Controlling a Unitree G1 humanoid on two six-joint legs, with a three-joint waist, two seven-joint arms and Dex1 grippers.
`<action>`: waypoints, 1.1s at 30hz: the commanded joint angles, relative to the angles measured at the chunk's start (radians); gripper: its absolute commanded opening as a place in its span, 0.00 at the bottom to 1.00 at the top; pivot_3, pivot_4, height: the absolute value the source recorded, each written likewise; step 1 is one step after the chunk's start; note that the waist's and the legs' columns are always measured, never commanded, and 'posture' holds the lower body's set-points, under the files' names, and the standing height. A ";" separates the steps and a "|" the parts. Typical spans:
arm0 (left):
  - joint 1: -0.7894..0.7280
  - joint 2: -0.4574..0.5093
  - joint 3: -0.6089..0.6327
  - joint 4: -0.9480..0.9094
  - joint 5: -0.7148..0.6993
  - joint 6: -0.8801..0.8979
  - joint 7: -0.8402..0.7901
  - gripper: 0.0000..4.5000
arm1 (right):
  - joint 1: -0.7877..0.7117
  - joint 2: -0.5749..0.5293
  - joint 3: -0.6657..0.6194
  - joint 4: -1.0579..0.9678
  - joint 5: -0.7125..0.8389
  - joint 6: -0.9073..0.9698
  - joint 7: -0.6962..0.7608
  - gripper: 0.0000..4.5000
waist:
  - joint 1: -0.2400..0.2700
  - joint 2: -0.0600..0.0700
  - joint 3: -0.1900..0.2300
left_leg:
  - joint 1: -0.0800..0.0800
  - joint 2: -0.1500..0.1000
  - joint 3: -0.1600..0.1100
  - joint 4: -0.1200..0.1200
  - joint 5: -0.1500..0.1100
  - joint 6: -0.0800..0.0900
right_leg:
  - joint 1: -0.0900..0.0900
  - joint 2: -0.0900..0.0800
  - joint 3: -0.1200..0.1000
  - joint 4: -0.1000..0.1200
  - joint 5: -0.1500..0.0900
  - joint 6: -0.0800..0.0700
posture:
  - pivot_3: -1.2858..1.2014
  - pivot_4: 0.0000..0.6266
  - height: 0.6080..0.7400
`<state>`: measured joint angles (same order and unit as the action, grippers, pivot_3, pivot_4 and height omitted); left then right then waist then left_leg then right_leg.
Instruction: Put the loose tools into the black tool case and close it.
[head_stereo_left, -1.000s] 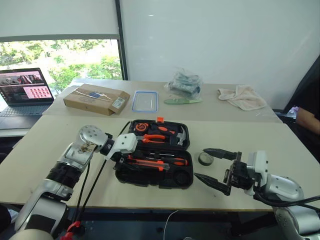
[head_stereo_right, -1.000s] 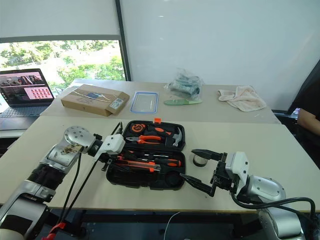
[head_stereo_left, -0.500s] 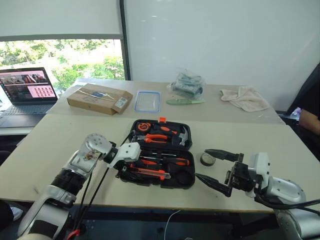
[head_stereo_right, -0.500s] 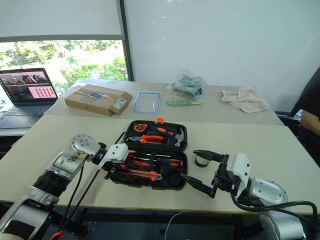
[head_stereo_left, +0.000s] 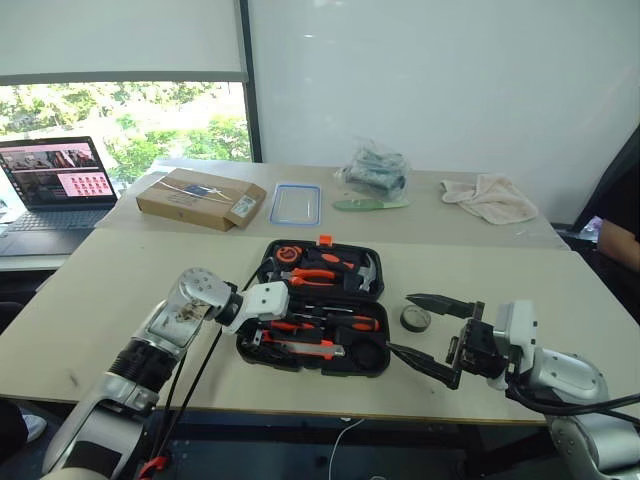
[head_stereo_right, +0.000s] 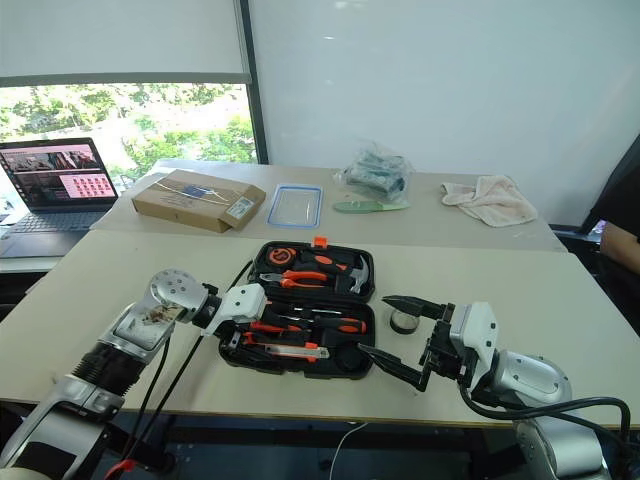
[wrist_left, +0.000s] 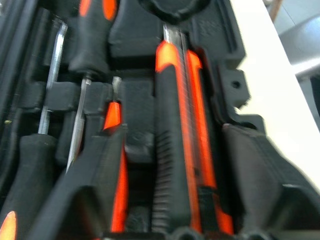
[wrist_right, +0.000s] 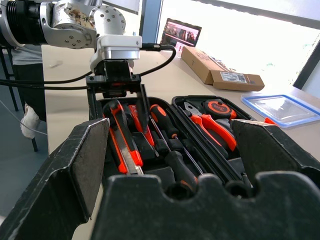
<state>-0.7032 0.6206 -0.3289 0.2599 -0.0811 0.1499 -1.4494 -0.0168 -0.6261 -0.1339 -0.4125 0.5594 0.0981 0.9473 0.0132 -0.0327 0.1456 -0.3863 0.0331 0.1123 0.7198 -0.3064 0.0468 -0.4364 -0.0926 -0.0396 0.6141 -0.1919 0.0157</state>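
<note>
Left wrist view — my left end effector (wrist_left: 170, 200) stands open, fingers straddling the utility knife (wrist_left: 177, 125) lying in the black tool case (head_stereo_left: 315, 345) — not gripped.

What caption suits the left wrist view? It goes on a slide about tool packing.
Left gripper, jaws open, straddling the orange-black utility knife lying in its recess of the black tool case.

The black moulded-plastic tool case (head_stereo_left: 318, 312) is showing orange-and-black handles inside and a small orange latch (head_stereo_left: 323, 240) on its far edge. Right of the case, a small black tape roll (head_stereo_left: 414, 318) is lying on the pale beige surface (head_stereo_left: 120, 290). Beyond the case, a brown cardboard box (head_stereo_left: 201, 197) and a blue-rimmed clear lid (head_stereo_left: 294, 203) are sitting.
</note>
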 joint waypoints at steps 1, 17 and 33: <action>-0.027 -0.013 0.068 -0.024 -0.084 -0.006 -0.020 0.97 | -0.014 -0.003 -0.019 -0.010 0.006 -0.012 0.003 1.00 | 0.000 0.000 0.000 | -0.001 0.000 0.000 0.000 0.000 0.000 | 0.000 0.000 0.000 0.000 0.000 0.000 | 0.52 0.24 1.00; 0.058 -0.019 0.120 0.024 -0.105 -0.134 -0.020 0.22 | -0.042 0.010 -0.007 0.030 -0.007 -0.021 0.016 1.00 | -0.002 0.000 0.000 | -0.002 0.000 0.000 0.002 0.001 -0.002 | -0.001 0.000 0.000 -0.001 0.000 0.001 | 0.52 0.24 1.00; 0.125 0.002 0.034 0.065 0.017 -0.206 0.008 0.01 | -0.037 0.012 -0.005 0.026 -0.005 -0.019 0.015 1.00 | -0.001 0.001 0.000 | 0.003 0.000 0.000 0.001 -0.001 0.001 | 0.003 0.000 0.000 0.000 0.000 0.001 | 0.52 0.24 1.00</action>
<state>-0.6131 0.6039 -0.2451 0.3215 -0.1157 -0.0477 -1.4284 -0.0534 -0.6151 -0.1270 -0.3631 0.5525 0.0975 0.9596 0.0121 -0.0320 0.1451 -0.3835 0.0332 0.1125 0.7211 -0.3072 0.0480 -0.4333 -0.0930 -0.0396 0.6139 -0.1918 0.0164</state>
